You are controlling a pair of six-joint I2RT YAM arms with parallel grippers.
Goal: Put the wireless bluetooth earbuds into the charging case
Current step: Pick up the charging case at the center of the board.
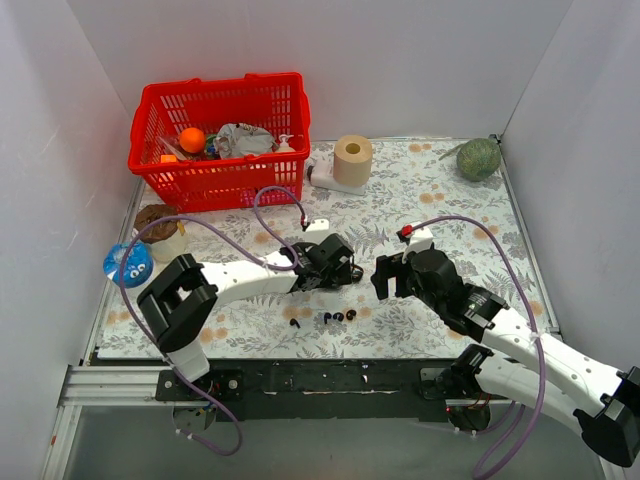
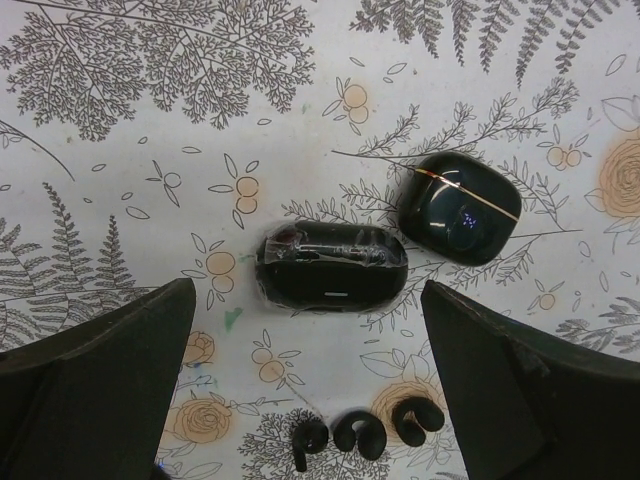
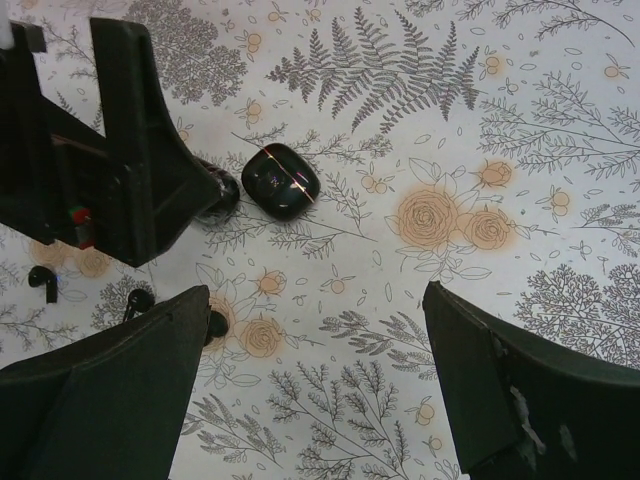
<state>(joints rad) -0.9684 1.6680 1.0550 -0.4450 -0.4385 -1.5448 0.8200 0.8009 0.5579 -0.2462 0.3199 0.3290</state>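
Observation:
Two small black charging cases lie shut on the floral mat: an oblong case (image 2: 332,267) and a rounded case with a gold seam (image 2: 460,207), which also shows in the right wrist view (image 3: 281,180). Three tiny black earbuds (image 2: 360,432) lie in a row just in front of the oblong case; a fourth earbud (image 1: 295,323) lies apart to the left. My left gripper (image 2: 308,330) hangs open above the oblong case and the buds, holding nothing. My right gripper (image 3: 315,300) is open and empty over bare mat, right of the cases.
A red basket (image 1: 150,165) of odds and ends stands at the back left. A tape roll (image 1: 352,158) and a green ball (image 1: 478,158) are at the back. A brown-lidded jar (image 1: 160,228) and a blue lid (image 1: 127,264) sit at the left edge.

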